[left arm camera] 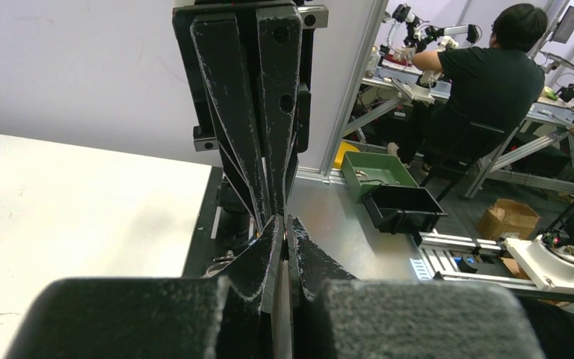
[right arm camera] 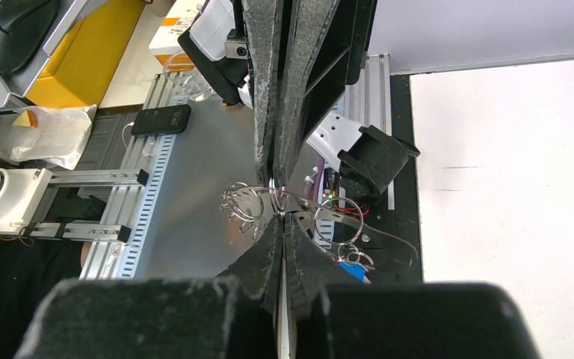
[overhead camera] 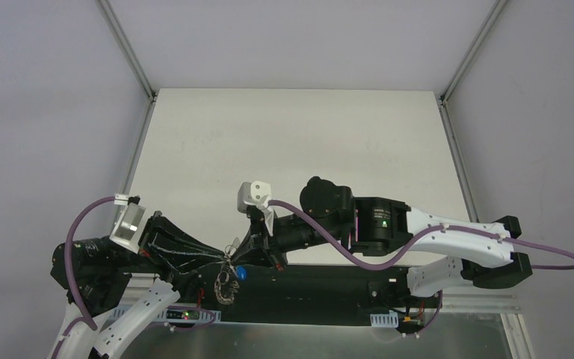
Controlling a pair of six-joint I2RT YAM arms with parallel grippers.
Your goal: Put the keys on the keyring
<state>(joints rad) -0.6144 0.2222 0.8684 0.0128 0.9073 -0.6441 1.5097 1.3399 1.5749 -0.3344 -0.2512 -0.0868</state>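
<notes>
Both grippers meet tip to tip above the table's near edge, over the black base strip. The keyring [right arm camera: 389, 235], a thin grey wire loop carrying small silver rings [right arm camera: 243, 203], hangs between them. My left gripper [overhead camera: 223, 258] [left arm camera: 285, 223] is shut, and in the right wrist view it comes down from above [right arm camera: 273, 178] onto a small ring. My right gripper [overhead camera: 241, 250] [right arm camera: 282, 218] is shut, its tips pinching that same small ring from below. The keys [overhead camera: 226, 288] dangle in a bunch under the meeting point. A blue-headed key [right arm camera: 353, 269] [overhead camera: 241, 274] hangs among them. No black-headed key shows.
The white table [overhead camera: 291, 142] stretches away behind the grippers. A black base strip [overhead camera: 329, 288] and slotted aluminium rails [right arm camera: 134, 217] run along the near edge. Beyond it are a green bin [left arm camera: 377, 172], a black bin [left arm camera: 403, 206], a seated person [left arm camera: 493, 75] and a phone [right arm camera: 161, 120].
</notes>
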